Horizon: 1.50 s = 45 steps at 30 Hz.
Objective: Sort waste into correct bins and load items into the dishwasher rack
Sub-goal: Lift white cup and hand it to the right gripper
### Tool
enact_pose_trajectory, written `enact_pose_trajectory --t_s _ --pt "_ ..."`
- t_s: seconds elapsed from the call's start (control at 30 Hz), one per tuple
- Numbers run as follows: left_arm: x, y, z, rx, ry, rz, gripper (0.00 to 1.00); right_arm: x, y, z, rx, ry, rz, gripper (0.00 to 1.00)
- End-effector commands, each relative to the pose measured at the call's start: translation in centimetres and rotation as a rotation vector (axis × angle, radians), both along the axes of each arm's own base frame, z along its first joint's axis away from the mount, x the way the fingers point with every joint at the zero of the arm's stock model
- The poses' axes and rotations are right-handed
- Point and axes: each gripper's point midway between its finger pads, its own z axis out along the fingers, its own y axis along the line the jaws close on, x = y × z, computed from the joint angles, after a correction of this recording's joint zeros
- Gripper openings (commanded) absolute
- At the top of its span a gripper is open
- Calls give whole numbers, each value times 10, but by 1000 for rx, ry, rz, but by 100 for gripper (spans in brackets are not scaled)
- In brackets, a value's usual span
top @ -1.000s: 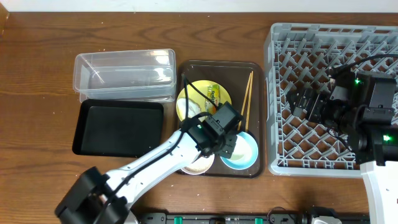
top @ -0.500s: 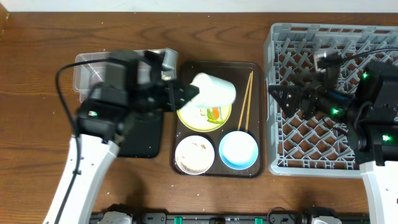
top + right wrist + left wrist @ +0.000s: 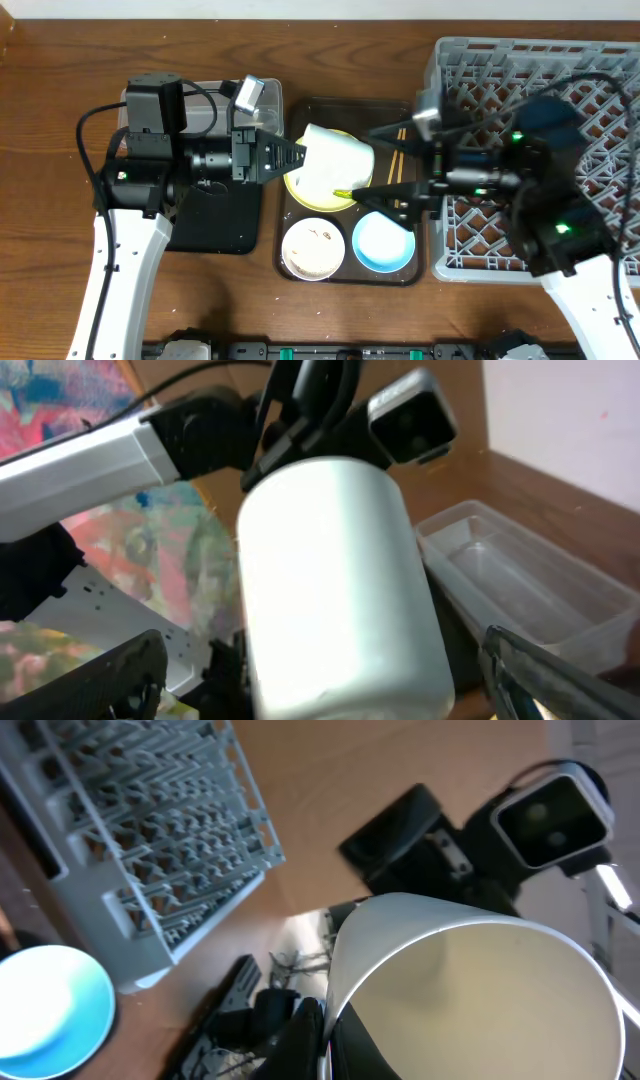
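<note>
Our right tool [image 3: 385, 163] has swung over, wide open, with the white cup [image 3: 338, 158] just ahead of it, gripped by our left tool [image 3: 298, 155]. We think it's a handover: close on it next.

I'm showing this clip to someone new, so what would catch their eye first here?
The white cup stands out first, held on its side by the left gripper over the yellow plate near the table's middle. The right gripper reaches toward it from the grey dishwasher rack side, its fingers spread wide either side of the cup's base end.
</note>
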Motion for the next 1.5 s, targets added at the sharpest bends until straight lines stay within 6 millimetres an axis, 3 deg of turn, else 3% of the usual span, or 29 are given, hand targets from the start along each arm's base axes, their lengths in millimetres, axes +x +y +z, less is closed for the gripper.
enact_pose_trajectory --t_s 0.0,0.13,0.27,0.4,0.47,0.5,0.53,0.67,0.87,1.03,1.17,1.33,1.47 --pt "-10 0 12 -57 -9 -62 6 13 13 -12 -25 52 -31 94" --pt "-10 0 12 -57 -12 -63 6 11 19 -12 -7 69 15 74" --pt "-10 0 11 -54 -13 -59 6 8 19 -5 7 44 27 61" --pt "-10 0 11 -53 -13 -58 13 8 12 0 14 29 9 56" --pt "-10 0 11 -54 -13 -59 12 10 5 3 15 25 -13 61" --pt "-10 0 11 -54 -13 -59 11 11 2 4 16 23 -25 73" --pt "-10 0 11 -53 -18 -59 9 12 -2 6 17 22 -37 80" --pt "-10 0 11 -53 -25 -60 6 9 -4 8 22 18 -30 94" --pt "-10 0 11 -53 -29 -60 6 -2 14 2 12 34 30 86" --pt "-10 0 11 -54 -28 -61 6 3 18 -4 2 27 28 88" --pt "-10 -1 11 -54 -28 -64 6 1 20 3 23 -7 55 86" --pt "-12 -3 11 -54 -31 -72 6 -6 21 9 43 -33 96 69" --pt "-12 -4 11 -53 -31 -75 9 -5 20 8 40 -22 92 63"
